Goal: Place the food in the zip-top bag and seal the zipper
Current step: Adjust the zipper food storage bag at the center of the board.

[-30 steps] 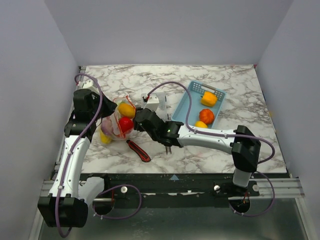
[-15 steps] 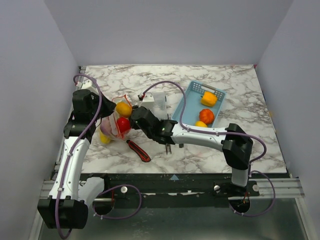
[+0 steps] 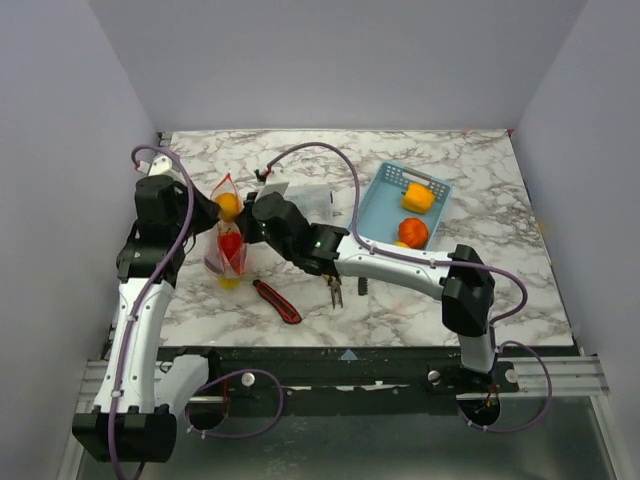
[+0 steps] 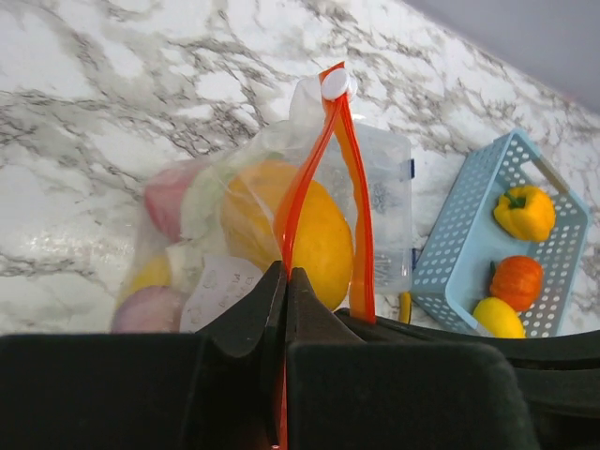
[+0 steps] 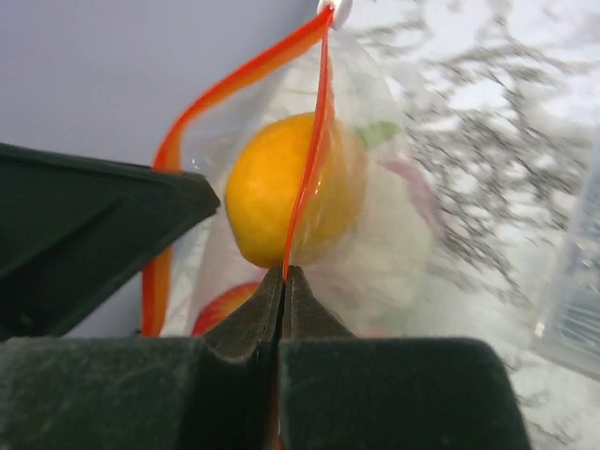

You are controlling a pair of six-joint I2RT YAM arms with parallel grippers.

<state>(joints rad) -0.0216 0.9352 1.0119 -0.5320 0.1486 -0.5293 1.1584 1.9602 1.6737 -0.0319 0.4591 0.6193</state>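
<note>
The clear zip-top bag [image 3: 228, 255] hangs upright between my two grippers at the table's left. Its red-orange zipper [image 4: 312, 155] runs up to a white slider [image 4: 334, 84]. My left gripper [image 3: 203, 210] is shut on one side of the zipper strip, shown in the left wrist view [image 4: 285, 279]. My right gripper [image 3: 250, 216] is shut on the other side [image 5: 283, 275]. Food shows inside the bag: an orange piece [image 3: 229, 206], a red one [image 3: 231, 243] and a yellow one [image 3: 229, 282]. The orange piece also shows in the right wrist view [image 5: 272, 192].
A light blue basket [image 3: 366, 212] at the right holds a yellow pepper [image 3: 417, 198], an orange-red piece [image 3: 413, 232] and a yellow piece. A rigid clear box [image 3: 312, 200] sits behind my right arm. A red-and-black utility knife [image 3: 277, 301] and pliers [image 3: 333, 292] lie near the front.
Both grippers have moved left and up with the zipper strip. The bag has gone from wide to narrow.
</note>
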